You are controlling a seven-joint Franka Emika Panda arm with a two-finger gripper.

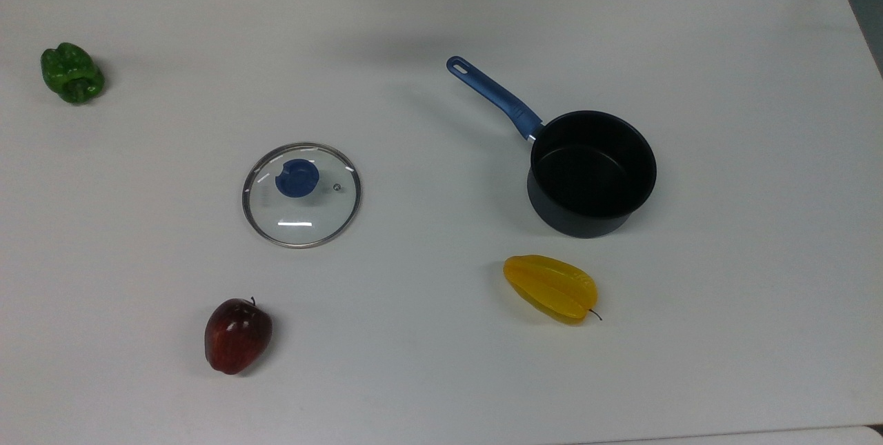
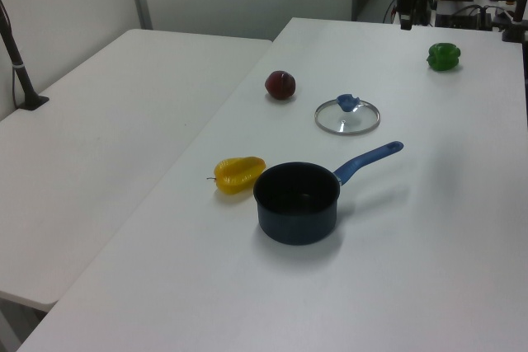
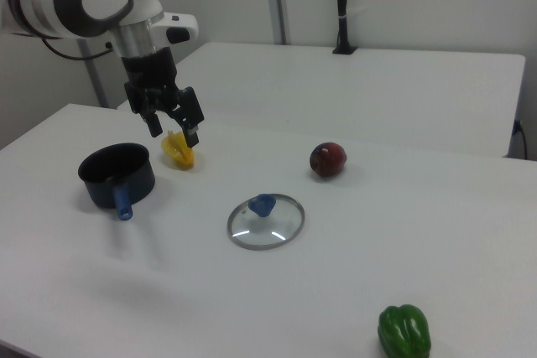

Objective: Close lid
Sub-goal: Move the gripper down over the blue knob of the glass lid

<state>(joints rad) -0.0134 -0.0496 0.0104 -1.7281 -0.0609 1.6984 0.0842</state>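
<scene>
Hand (image 3: pixel 173 132) open, raised above table, apart from lid (image 3: pixel 266 220).

Bright, even overhead light; soft shadows, faint glare on the lid (image 1: pixel 301 194).

The top view looked steeply down on the table (image 1: pixel 441 376) from high up. The left view stood lower, nearest the pan (image 2: pixel 297 202), facing along the table. The right view faced the opposite way, nearest the pepper (image 3: pixel 404 331). All three shared the lid (image 1: pixel 301 194), pan and fruit.
</scene>
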